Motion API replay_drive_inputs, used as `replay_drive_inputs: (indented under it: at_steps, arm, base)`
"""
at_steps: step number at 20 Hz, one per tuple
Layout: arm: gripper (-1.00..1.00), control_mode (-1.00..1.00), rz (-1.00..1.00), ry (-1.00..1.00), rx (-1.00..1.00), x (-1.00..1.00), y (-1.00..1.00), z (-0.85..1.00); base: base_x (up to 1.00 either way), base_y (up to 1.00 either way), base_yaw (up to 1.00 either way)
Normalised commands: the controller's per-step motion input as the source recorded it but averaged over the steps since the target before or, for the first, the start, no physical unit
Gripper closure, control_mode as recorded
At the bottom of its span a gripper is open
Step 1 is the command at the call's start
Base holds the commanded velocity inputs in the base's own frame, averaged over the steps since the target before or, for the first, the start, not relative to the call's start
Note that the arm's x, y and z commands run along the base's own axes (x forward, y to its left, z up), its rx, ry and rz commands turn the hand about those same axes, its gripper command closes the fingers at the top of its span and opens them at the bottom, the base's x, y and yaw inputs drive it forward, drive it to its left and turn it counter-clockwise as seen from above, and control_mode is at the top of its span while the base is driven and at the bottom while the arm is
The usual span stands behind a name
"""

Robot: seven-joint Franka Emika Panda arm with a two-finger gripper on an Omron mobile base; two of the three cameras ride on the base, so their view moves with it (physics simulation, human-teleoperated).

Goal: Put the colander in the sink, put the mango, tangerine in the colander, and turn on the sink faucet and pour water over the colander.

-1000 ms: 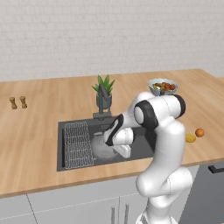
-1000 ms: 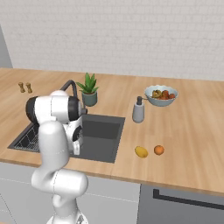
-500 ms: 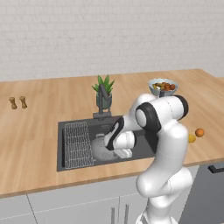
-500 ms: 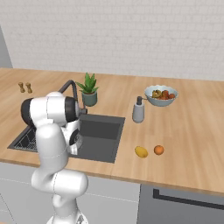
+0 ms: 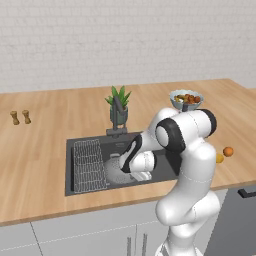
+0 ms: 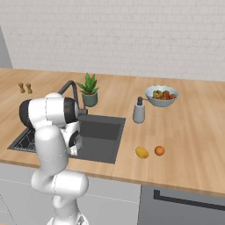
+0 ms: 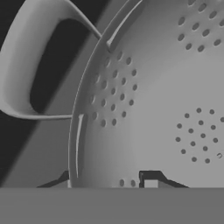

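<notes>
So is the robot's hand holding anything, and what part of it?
No. The gripper is open around the colander's rim, beside one side handle, one fingertip each side of the wall.

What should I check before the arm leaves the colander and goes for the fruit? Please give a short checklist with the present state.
1. Colander inside the sink: ok, it is low in the basin beside the wire rack.
2. Gripper open around the colander rim: ok, one fingertip on each side of the rim.
3. Colander resting flat on the sink floor: cannot tell, the arm hides its underside.
4. Mango and tangerine free on the counter: ok, side by side, apart.
5. Colander empty: ok in the part that shows.
6. Faucet off: ok, no stream seen.
</notes>
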Motion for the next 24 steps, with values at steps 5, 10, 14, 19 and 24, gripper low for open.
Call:
replay_drive_inputs:
  at_steps: [5,10,14,19,24]
  arm:
    - [-1.0,-1.0,0.0,0.0,0.0,0.0,0.0,0.0]
    - [-1.0,-1.0,0.0,0.0,0.0,0.0,0.0,0.01]
    - [-1.0,-1.0,0.0,0.0,0.0,0.0,0.0,0.34]
    - [-1.0,-1.0,0.0,0.0,0.0,0.0,0.0,0.67]
    - [-1.0,-1.0,-0.06,0.01,-0.02,-0.11,-0.04,0.73]
  base:
    - [0.0,0.0,0.0]
    - [0.0,0.0,0.0]
    - [0.0,0.0,0.0]
    - [0.0,0.0,0.0]
    - [0.0,0.0,0.0]
